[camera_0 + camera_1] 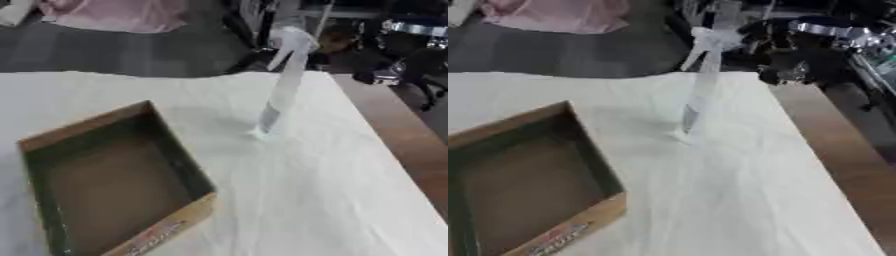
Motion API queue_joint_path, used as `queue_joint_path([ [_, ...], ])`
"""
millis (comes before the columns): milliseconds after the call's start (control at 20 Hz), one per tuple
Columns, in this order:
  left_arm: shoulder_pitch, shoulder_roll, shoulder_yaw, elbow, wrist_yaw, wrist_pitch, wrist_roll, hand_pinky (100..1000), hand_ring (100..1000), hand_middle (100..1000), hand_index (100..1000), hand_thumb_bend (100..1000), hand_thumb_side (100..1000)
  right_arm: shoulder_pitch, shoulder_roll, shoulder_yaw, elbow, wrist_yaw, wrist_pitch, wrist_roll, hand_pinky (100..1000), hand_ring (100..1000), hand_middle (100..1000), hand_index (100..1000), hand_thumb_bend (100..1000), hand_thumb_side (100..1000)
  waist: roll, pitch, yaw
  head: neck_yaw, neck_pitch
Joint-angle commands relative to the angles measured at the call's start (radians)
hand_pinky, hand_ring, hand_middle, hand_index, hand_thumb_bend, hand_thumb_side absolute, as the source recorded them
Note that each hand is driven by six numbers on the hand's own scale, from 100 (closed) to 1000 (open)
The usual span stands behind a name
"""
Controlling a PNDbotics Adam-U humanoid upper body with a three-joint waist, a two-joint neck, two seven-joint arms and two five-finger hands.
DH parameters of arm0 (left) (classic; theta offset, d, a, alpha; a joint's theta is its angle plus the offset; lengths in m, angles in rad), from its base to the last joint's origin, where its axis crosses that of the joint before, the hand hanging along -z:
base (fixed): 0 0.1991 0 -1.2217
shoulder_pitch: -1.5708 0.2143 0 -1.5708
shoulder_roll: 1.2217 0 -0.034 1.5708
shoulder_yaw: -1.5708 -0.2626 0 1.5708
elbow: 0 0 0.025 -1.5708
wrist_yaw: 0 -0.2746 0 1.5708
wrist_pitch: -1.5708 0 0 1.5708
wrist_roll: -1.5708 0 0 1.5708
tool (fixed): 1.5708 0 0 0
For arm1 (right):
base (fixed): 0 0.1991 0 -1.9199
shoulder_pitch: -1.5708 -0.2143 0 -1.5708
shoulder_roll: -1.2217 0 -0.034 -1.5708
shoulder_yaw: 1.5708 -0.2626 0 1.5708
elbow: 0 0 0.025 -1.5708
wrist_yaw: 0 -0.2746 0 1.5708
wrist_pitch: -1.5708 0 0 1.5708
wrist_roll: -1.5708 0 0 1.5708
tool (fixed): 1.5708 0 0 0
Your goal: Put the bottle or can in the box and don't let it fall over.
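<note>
Upright bottle [282, 95] (blurred) beside box [114, 180]

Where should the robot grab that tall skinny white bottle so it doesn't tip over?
Probably around the middle of the bottle, coming from the right, where the robot's dark hand already is. The bottle stands upright, tall and narrow on the white cloth, so a top grip might topple it.

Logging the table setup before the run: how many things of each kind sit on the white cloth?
Bottles: 1, a tall pale spray bottle, upright
Boxes: 1, an open cardboard box, nothing in it
Total: 2
</note>
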Motion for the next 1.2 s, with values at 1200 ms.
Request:
queue_joint_path([
  [1200, -0.03, 0.032, 0.002, -0.021, -0.01, -0.007, -0.013, 650, 456, 668, 819, 100, 765, 0.126, -0.119, -0.092, -0.155, -0.17, 0.038, -0.19, 885, 969, 1000, 861, 343, 341, -0.021, 0.019, 0.031, -0.047, -0.038],
])
